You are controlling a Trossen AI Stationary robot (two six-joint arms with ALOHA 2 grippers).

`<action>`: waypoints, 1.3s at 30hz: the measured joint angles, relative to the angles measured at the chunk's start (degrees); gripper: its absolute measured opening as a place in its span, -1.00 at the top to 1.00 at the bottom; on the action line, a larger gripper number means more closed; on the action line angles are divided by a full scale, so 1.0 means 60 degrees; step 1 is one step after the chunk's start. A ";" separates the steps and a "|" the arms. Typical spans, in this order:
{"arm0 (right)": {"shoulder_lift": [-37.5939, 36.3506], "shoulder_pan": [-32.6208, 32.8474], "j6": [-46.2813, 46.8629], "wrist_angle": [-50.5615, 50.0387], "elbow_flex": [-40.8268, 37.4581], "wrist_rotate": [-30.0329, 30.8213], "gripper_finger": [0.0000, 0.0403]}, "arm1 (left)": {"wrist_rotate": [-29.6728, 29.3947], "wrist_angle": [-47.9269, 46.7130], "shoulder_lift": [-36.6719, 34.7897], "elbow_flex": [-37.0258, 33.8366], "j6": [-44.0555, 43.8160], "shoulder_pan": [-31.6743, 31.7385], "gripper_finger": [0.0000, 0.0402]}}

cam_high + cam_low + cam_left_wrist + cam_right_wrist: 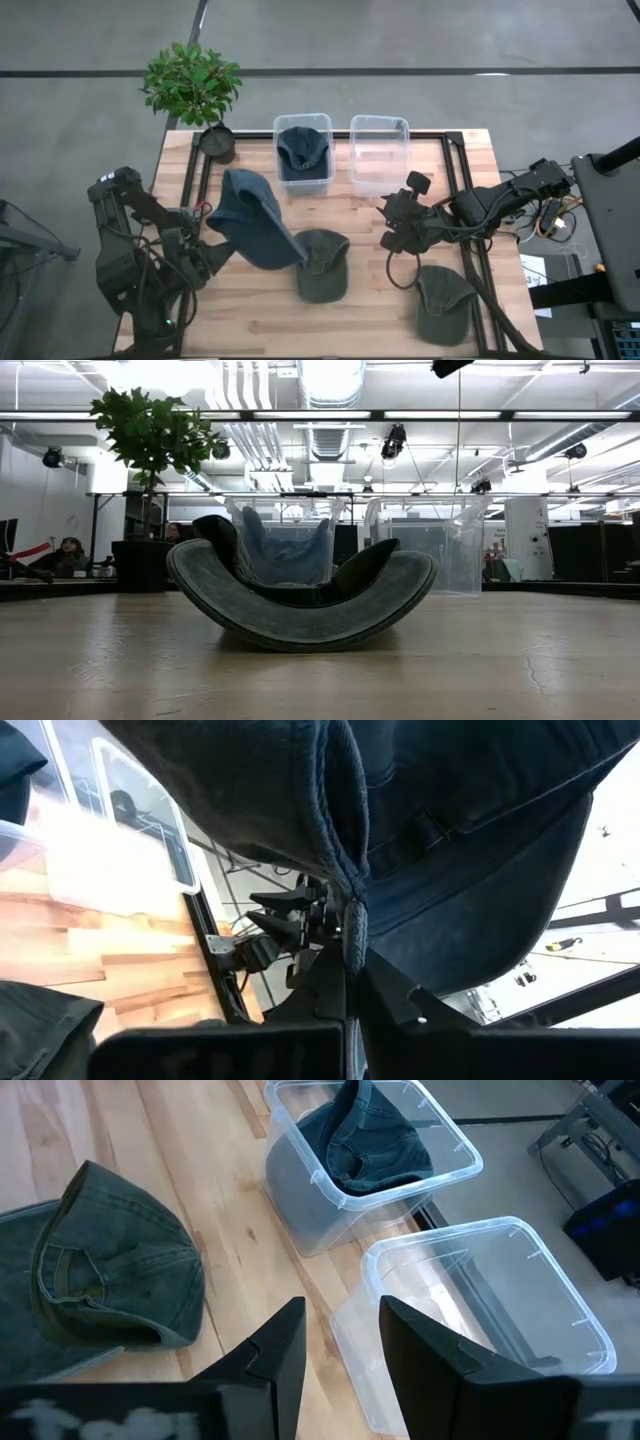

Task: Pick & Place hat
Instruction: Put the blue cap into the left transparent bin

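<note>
A blue denim hat [254,222] is held above the table's left half by my left gripper [207,240], which is shut on it; the hat fills the left wrist view [470,840]. A green hat [322,265] lies on the table's middle, close in the low view [300,605]. A second green hat [443,305] lies near the right near corner. My right gripper [398,228] hovers open right of centre, touching nothing [340,1330]. My left gripper pinches the blue hat's rim edge [352,915] between its two fingers [330,985], where the cloth is bunched into a thick seam fold. The hat is lifted clear of the table and spreads beyond the fingers toward the table's middle.
Two clear bins stand at the far edge: the left one [303,152] holds another blue hat [370,1140], the right one [379,152] shows nothing inside [480,1310]. A potted plant [195,85] stands at the far left corner. Bare wood lies along the near edge.
</note>
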 joint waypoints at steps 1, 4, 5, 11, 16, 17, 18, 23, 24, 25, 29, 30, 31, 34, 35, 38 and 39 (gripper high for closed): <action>0.0000 0.0000 0.0000 0.0000 0.0000 0.0000 0.39 | 0.0000 0.0132 -0.0020 0.0007 0.0133 0.0003 0.97; 0.0000 0.0000 0.0000 0.0000 0.0000 -0.0001 0.39 | 0.0002 0.0333 -0.0035 0.0007 0.0359 0.0111 0.97; 0.0000 0.0000 0.0000 -0.0004 0.0000 0.0000 0.39 | 0.0007 0.0340 -0.0035 -0.0003 0.0371 0.0192 0.97; 0.0001 0.0000 0.0000 -0.0004 0.0000 -0.0007 0.39 | 0.2865 0.0315 -0.0030 -0.0066 0.1396 0.2032 0.97; 0.0000 0.0000 0.0000 -0.0007 0.0000 -0.0013 0.39 | 0.5670 0.0228 0.0067 -0.0076 0.3497 0.4224 0.97; 0.0000 0.0000 0.0000 -0.0007 0.0000 -0.0015 0.39 | 0.6025 0.0131 0.0060 -0.0076 0.3892 0.4624 0.97; 0.0000 0.0000 0.0004 -0.0007 0.0000 -0.0015 0.39 | 0.6282 0.0035 0.0032 -0.0076 0.4250 0.5001 0.97; 0.0000 0.0000 0.0010 -0.0007 0.0000 -0.0018 0.39 | 0.6938 -0.0371 -0.0234 -0.0076 0.5969 0.6817 0.97; 0.0001 0.0000 0.0007 -0.0007 0.0000 -0.0018 0.39 | 0.7004 -0.0365 -0.0311 -0.0076 0.6364 0.7199 0.97; 0.0000 0.0000 0.0007 -0.0008 0.0000 -0.0018 0.39 | 0.7106 -0.0351 -0.0357 -0.0076 0.6699 0.7557 0.97; 0.0000 0.0000 -0.0002 -0.0011 0.0000 -0.0018 0.39 | 0.7733 -0.0299 -0.0454 -0.0076 0.7912 0.8973 0.97; 0.0002 0.0000 -0.0028 -0.0013 0.0000 -0.0018 0.39 | 0.7950 -0.0243 -0.0461 -0.0076 0.8198 0.9332 0.97; 0.0000 0.0000 -0.0052 -0.0015 0.0000 -0.0018 0.39 | 0.8170 -0.0171 -0.0465 -0.0076 0.8459 0.9666 0.97; 0.0003 0.0000 -0.0109 -0.0015 0.0000 -0.0018 0.39 | 0.8831 0.0242 -0.0464 -0.0076 0.9328 1.0605 0.97; 0.0000 0.0000 -0.0109 -0.0015 0.0000 -0.0018 0.39 | 0.9030 0.0462 -0.0451 -0.0076 0.9638 1.0880 0.97; 0.0000 0.0000 -0.0138 -0.0015 0.0000 -0.0018 0.39 | 0.9697 0.1022 -0.0401 -0.0076 1.0486 1.1655 0.97; 0.0000 0.0000 -0.0141 -0.0015 0.0000 -0.0018 0.39 | 0.9949 0.1163 -0.0372 -0.0076 1.0725 1.1917 0.97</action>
